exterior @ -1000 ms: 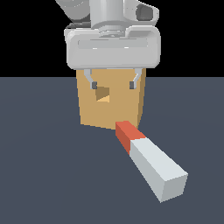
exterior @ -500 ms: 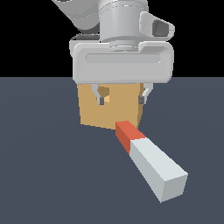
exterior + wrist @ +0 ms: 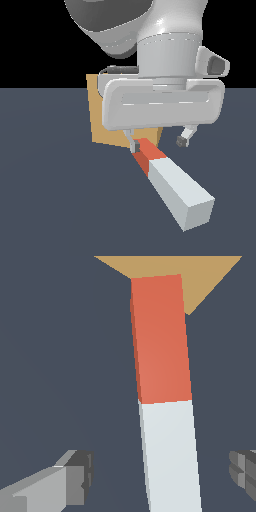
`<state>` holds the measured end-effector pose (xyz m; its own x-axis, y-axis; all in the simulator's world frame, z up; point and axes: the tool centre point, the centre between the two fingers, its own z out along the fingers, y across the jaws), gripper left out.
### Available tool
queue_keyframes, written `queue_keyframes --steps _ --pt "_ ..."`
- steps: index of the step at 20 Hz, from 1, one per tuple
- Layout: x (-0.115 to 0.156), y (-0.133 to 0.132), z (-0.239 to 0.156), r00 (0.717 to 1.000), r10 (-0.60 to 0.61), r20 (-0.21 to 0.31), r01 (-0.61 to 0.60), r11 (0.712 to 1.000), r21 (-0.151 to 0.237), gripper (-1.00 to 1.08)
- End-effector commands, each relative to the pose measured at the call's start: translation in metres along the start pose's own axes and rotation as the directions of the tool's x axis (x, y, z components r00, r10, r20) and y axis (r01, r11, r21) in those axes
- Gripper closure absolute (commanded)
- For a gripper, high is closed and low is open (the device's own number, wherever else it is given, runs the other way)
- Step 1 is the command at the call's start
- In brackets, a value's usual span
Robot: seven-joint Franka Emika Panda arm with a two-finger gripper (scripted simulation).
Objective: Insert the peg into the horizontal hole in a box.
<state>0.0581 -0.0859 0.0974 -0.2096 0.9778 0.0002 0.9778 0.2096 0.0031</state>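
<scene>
Nothing of the insertion was done yet, as far as I could judge. In the exterior view the peg [image 3: 172,187] lay flat on the floor [image 3: 50,200], its red end toward the box [image 3: 97,112], and the gripper [image 3: 158,143] hung low over that end, spread wide, holding nothing. The hole was hidden behind the arm (so I could not say whether it was empty).

In the wrist view the peg [image 3: 165,396] ran between the parted fingers [image 3: 75,476], untouched, red end meeting the box [image 3: 200,276]. Grasping, lifting, aligning and pushing home all remained.
</scene>
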Motion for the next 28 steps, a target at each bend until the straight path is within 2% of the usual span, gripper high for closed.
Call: queue_keyframes --steps 1,9,17,28 --pt "-0.007 0.007 0.009 0.999 -0.032 0.0 0.032 0.999 0.0 -0.92" --pt "-0.019 0.019 0.023 0.997 -0.081 0.0 0.081 0.997 0.003 -0.92" --pt "-0.02 0.019 0.028 0.996 -0.084 0.0 0.084 0.996 0.003 -0.92" --pt "-0.02 0.019 0.074 0.996 -0.087 0.0 0.087 0.996 0.003 -0.92"
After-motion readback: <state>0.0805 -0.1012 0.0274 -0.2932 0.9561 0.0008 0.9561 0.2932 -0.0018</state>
